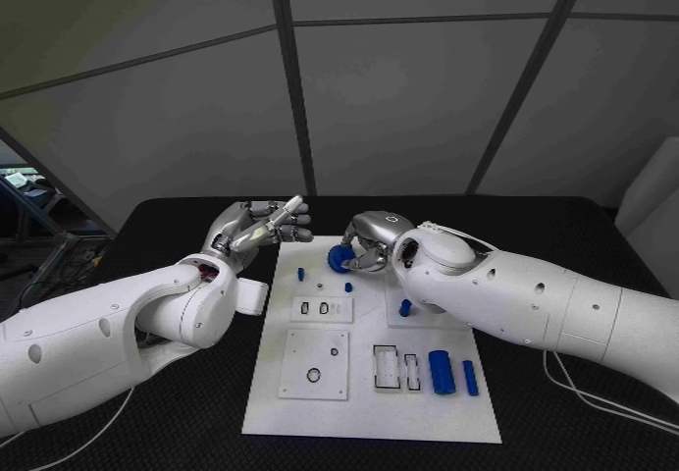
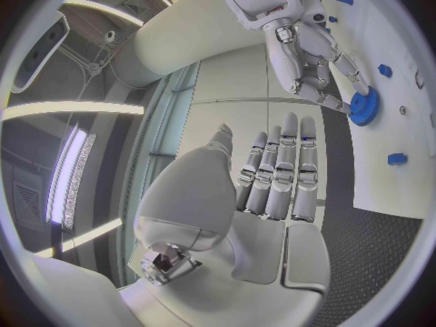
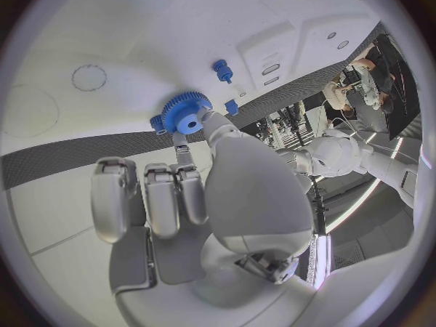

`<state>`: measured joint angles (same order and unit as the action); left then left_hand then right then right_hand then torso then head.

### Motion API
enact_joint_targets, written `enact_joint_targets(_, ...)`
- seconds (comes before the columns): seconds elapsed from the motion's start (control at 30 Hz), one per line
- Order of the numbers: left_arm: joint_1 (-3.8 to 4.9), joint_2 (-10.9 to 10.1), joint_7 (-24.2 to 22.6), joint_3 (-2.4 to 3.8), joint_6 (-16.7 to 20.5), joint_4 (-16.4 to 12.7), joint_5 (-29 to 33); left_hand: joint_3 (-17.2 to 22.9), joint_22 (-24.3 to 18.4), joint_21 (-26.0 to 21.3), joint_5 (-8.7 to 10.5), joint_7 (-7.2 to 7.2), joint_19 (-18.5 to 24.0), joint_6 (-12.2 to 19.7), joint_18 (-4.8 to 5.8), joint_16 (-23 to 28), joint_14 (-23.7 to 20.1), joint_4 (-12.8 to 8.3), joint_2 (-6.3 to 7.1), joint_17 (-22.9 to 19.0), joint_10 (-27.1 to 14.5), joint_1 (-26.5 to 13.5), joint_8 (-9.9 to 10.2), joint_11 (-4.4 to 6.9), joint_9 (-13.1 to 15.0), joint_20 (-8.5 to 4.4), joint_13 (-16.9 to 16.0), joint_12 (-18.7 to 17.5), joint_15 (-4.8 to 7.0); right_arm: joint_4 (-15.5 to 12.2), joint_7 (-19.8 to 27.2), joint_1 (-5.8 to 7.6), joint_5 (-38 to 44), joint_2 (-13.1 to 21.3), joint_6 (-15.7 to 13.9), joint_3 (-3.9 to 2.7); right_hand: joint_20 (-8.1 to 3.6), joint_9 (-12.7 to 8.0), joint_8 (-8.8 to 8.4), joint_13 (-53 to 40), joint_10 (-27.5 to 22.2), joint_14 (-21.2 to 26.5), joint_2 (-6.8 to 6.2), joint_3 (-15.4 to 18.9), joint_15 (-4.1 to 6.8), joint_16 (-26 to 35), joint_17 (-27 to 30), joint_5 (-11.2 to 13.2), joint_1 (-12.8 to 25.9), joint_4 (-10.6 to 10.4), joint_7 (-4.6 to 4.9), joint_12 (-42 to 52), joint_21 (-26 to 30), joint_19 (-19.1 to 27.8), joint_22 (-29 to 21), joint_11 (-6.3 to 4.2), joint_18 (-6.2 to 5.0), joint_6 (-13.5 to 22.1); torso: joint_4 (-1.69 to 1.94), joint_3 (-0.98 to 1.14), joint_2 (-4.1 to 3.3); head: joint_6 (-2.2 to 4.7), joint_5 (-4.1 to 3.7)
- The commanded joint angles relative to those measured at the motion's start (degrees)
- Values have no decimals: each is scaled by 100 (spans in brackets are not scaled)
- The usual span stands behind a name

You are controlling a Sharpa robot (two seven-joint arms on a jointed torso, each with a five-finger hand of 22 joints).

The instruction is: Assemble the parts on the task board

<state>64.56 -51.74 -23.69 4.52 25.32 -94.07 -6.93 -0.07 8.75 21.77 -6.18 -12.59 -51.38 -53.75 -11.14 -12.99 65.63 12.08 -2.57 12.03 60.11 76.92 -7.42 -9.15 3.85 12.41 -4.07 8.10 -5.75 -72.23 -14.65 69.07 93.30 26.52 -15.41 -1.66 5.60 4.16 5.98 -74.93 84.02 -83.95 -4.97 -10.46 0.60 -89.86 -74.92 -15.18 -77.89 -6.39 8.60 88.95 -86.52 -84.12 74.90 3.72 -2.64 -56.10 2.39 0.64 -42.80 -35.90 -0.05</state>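
Low in the head view, two blue cylinders [image 1: 443,372] lie side by side on the task board [image 1: 371,412], right of centre, beside two narrow rectangular slots [image 1: 387,367]. They look like small stiff plastic pins, light and probably a little slick; a pinch across the middle should do. Left of them sits a square raised plate [image 1: 316,363] with a small ring on it.

Moving up the frame, a short blue peg [image 1: 405,308] stands mid-board, with two more, smaller pegs [image 1: 301,274] toward the board's upper left.

At the board's upper edge, the right robot hand [image 1: 371,242] pinches a blue gear [image 1: 341,258] at its toothed rim, fingertips curled in, the gear at or just above the board. It looks rigid and light; the teeth give purchase, so the rim seems the sensible hold, leaving the centre bore free for a post.

Upper left of the board, over the black bench [image 1: 170,221], the left robot hand [image 1: 258,228] hovers with fingers straight and apart, holding nothing.

No readable writing or brand anywhere.
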Motion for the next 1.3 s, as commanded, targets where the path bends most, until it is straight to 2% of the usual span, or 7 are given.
enact_joint_targets(0.03, 11, -1, -21, 5, -67, 0, -36, 1, -7, -16, 0, -3, -36, -30, 65, 39, -5, -21, -5, 5, 42, 40, 25, -7, -4, 15, 6, -29, -34, 20, 57, -3, 7, -23, 68, 7, 77, -50, -218, -1329, 503, -605, -101, 96, -71, -14, -1508, 226, 81, -11, 55, -48, -13, -15, 707, 51, 82, 329, 1, 0, -1, 3, 8)
enact_joint_targets(0.3, 12, 1, -17, 5, -67, 6, -36, 1, -7, -16, 0, -3, -36, -30, 65, 39, -5, -21, -5, 5, 42, 40, 25, -7, -4, 15, 6, -29, -34, 33, 89, -3, -72, -34, 198, 8, 106, -28, -226, -1330, 501, -605, -126, 317, -88, -14, -1508, 314, 480, -242, 59, -51, -11, -16, 711, 63, 81, 478, -3, 1, -1, -3, 11)
enact_joint_targets(0.63, 12, 2, -4, 5, -62, 13, -36, 0, -8, -17, 0, -4, -36, -31, 65, 44, -7, -23, -5, 7, 43, 41, 28, -7, -4, 16, 6, -32, -35, 61, 6, -3, -269, -2, 638, 8, 110, -23, -229, -1369, 522, -605, 38, 521, -92, -14, -1508, -46, 1138, -746, 59, -21, -20, -33, 739, 67, 86, 399, -5, 4, 0, -18, 6)
enact_joint_targets(0.73, 12, 6, -1, 5, -64, 16, -36, -1, -9, -18, 1, -6, -36, -30, 65, 48, -9, -24, -5, 9, 43, 42, 31, -8, -5, 16, 7, -35, -36, 57, 11, -3, -325, 13, 617, 8, 111, -22, -224, -1388, 533, -605, 96, 570, -93, -14, -1508, -274, 1233, -822, 59, -4, -32, -55, 770, 67, 93, 393, -3, 5, -2, -29, -2)
enact_joint_targets(0.93, 12, 4, 2, 5, -65, 20, -36, -1, -10, -19, 1, -7, -36, -28, 65, 50, -11, -26, -4, 10, 41, 45, 33, -9, -5, 16, 7, -38, -36, 10, -42, -4, -368, 76, 494, 8, 111, -22, -225, -1407, 543, -605, 119, 608, -94, -14, -1508, -421, 1203, -798, 64, 12, -45, -77, 799, 69, 100, 383, -5, 4, 0, -41, 8)
enact_joint_targets(1.03, 12, 0, 2, 5, -63, 24, -36, -1, -10, -19, 1, -7, -36, -28, 65, 50, -11, -26, -4, 10, 41, 45, 33, -9, -5, 16, 7, -38, -36, -33, -38, -4, -361, 122, 337, 8, 112, -22, -223, -1409, 544, -605, 128, 609, -97, -14, -1508, -457, 1164, -768, 67, 14, -50, -87, 813, 72, 103, 377, -9, 9, 1, -52, 15)
enact_joint_targets(1.3, 11, -18, 2, 5, -67, 34, -36, -1, -10, -19, 1, -7, -36, -28, 65, 50, -11, -26, -4, 10, 41, 45, 33, -9, -5, 16, 7, -38, -36, -427, 628, -8, -596, 541, -1033, 7, 112, -14, -209, -1404, 541, -605, 187, 492, -93, -14, -1508, -750, 723, -439, 67, 7, -56, -98, 830, 71, 106, 282, -13, 12, 7, -40, 8)
